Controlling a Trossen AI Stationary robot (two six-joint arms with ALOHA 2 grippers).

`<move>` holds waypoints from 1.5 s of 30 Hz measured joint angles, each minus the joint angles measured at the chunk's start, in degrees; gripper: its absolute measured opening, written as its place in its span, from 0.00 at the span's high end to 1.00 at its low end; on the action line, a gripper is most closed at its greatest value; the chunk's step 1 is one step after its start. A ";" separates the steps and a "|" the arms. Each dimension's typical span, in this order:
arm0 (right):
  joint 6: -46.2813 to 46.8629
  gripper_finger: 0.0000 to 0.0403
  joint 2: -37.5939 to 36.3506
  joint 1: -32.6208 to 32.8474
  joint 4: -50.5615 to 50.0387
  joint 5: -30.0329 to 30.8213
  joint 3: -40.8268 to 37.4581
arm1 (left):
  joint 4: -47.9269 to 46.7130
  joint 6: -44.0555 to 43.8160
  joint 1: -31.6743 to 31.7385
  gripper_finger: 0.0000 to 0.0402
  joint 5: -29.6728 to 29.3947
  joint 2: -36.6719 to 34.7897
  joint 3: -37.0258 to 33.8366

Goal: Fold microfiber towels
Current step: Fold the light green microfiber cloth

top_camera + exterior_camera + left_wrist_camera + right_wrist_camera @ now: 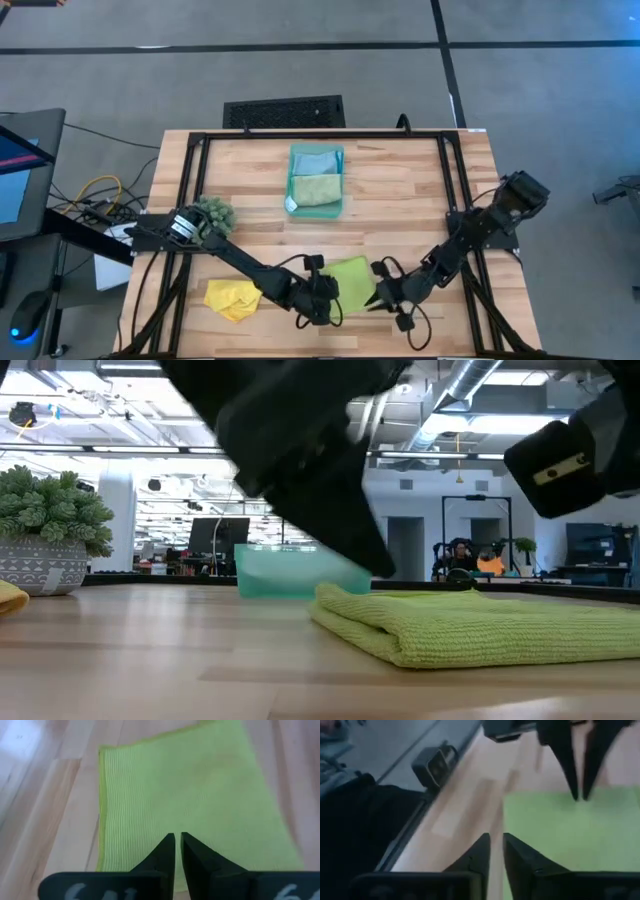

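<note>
The lime green towel [350, 277] lies folded on the desk [400, 190] between both hands; the left hand [177, 838], fingers pressed together, moves above it; the right hand [496, 840], slightly parted, holds nothing just beside its edge; the yellow towel [232, 298] lies nearby.

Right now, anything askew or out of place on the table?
Only the yellow microfiber towel: it lies crumpled and unfolded near the table's front left corner. The lime green microfiber towel lies folded flat, and the light blue towel and pale sage green towel sit in the teal rectangular plastic tray.
</note>
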 joint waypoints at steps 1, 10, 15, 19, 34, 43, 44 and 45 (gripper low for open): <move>-0.55 0.78 1.40 0.18 2.26 0.02 0.03 | -0.21 0.00 -0.16 0.94 0.00 0.00 0.61; -12.55 0.52 15.62 -0.60 4.01 0.99 8.91 | -3.22 -1.64 -0.09 0.94 -0.22 0.00 0.52; -12.76 0.49 18.47 -1.06 -5.63 7.12 14.60 | -6.26 -5.46 0.70 0.94 -0.16 0.04 -2.30; -12.30 0.52 18.40 -1.30 -11.46 7.68 16.44 | -7.54 -6.95 0.64 0.94 -0.51 -0.02 -3.02; -12.26 0.94 18.40 -1.25 -12.27 7.75 16.35 | -12.36 -7.67 0.82 0.94 -0.70 -0.02 0.30; -8.73 0.92 14.38 0.09 -13.85 4.48 16.31 | -23.70 -18.78 1.73 0.94 -8.09 -0.50 -1.36; -8.25 0.92 13.65 0.28 -14.07 3.59 16.31 | -23.28 -18.69 1.89 0.94 -8.11 -0.50 -2.07; -8.13 0.93 12.87 0.31 -14.44 2.97 16.31 | -23.09 -18.10 2.03 0.94 -8.09 -0.48 -2.54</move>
